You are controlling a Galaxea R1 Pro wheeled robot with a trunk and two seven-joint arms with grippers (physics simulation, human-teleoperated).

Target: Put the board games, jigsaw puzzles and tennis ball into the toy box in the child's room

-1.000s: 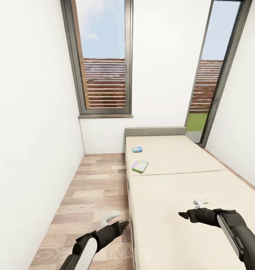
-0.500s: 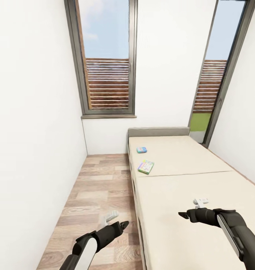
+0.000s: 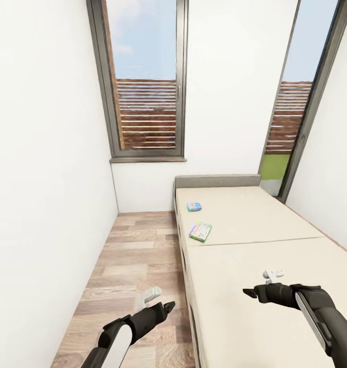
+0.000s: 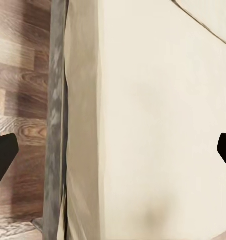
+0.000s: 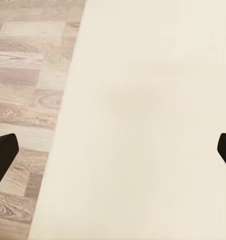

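Observation:
Two board games lie on the far half of the bed [image 3: 265, 255], near its left edge: a small blue box [image 3: 194, 206] and, closer to me, a white-green box [image 3: 200, 231]. My left gripper [image 3: 169, 306] hangs over the wood floor just left of the bed's near corner. It is open in the left wrist view [image 4: 113, 155], with nothing between its fingers. My right gripper [image 3: 249, 293] hovers over the near mattress, also open and empty [image 5: 113, 150]. Both grippers are well short of the games. The table, toy box, jigsaw puzzles and tennis ball are out of view.
A white wall [image 3: 45, 179] closes the left side, leaving a narrow strip of plank floor [image 3: 137, 250] beside the bed. A tall window [image 3: 145, 82] and a glass door [image 3: 291, 112] stand in the far wall behind the grey headboard [image 3: 216, 180].
The whole picture has shifted a little, so the camera has moved; the bed and games now sit slightly further right. Both arms hold the same pose.

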